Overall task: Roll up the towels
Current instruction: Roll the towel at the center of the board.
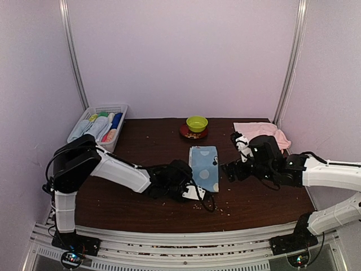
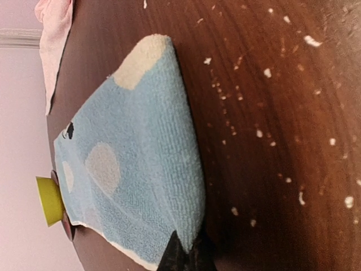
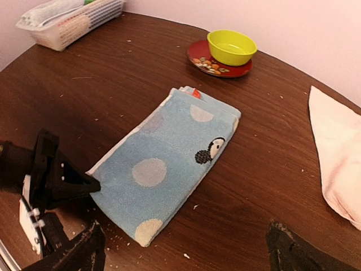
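Rolling of the blue towel is, by my judgement, the step in hand. It lies folded in a long strip in the middle of the counter, with one short end toward the arms. The pink towel lies well apart at the far right corner, flat and not rolled.

My left pincer is clenched on the near corner of the blue towel, with its dark tips sitting on the edge of the cloth. My right pincer is released, its fingers wide apart. It hangs just beside the right side of the strip and holds nothing.

To do this well, I think I should bring the right pincer to the other near corner. Then both corners lift together and the near end turns over evenly toward the far end. With one corner only, the roll will likely go crooked. I would keep the first turn tight and low, because the cloth is soft and the folded layers may slide.

The left wrist view shows the grip itself from close, but nothing of the right arm. The right wrist view shows the whole strip, and beyond its far end the yellow bowl on a red plate. Only the top view shows both arms at once, and the basket at the far left.
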{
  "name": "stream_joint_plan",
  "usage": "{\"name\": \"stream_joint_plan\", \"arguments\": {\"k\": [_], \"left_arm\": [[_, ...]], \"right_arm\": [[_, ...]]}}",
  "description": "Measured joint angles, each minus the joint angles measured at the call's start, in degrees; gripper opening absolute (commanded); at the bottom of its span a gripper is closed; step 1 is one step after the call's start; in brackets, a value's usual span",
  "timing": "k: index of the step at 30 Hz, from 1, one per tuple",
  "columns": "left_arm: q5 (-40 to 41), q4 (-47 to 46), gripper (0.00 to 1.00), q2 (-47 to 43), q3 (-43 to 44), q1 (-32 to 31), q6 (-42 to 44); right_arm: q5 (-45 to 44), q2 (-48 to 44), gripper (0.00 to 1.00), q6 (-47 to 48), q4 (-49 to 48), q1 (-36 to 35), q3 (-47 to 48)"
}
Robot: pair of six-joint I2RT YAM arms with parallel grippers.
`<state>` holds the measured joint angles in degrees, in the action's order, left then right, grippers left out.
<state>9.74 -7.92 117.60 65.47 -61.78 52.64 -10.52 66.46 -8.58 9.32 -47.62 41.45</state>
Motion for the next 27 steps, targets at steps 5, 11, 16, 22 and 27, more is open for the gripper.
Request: {"name": "stream_joint_plan", "arguments": {"k": [5, 11, 16, 22, 27], "left_arm": [[-5.33, 6.45, 0.0, -2.75, -0.28, 0.74, -4.44], [-12.41, 12.11, 0.0, -5.75, -1.33, 2.32, -8.48], [-18.86, 15.47, 0.0, -6.56, -1.36, 5.27, -10.84], [-25.33, 16.76, 0.0, -6.56, -1.33, 8.0, -12.17], [-30.34, 19.28, 0.0, -6.1, -0.37, 9.75, -12.28]], "right_arm": [[4.76, -4.0, 1.0, 8.22, -9.55, -3.91, -8.98], [6.21, -0.7, 1.0, 17.31, -14.73, -10.38, -12.96], [6.71, 4.04, 1.0, 21.97, -16.68, -14.05, -13.99], [6.62, 4.22, 0.98, 25.27, -18.08, -16.55, -14.73], [4.26, 5.99, 0.96, 27.8, -19.47, -18.18, -14.75]]}}
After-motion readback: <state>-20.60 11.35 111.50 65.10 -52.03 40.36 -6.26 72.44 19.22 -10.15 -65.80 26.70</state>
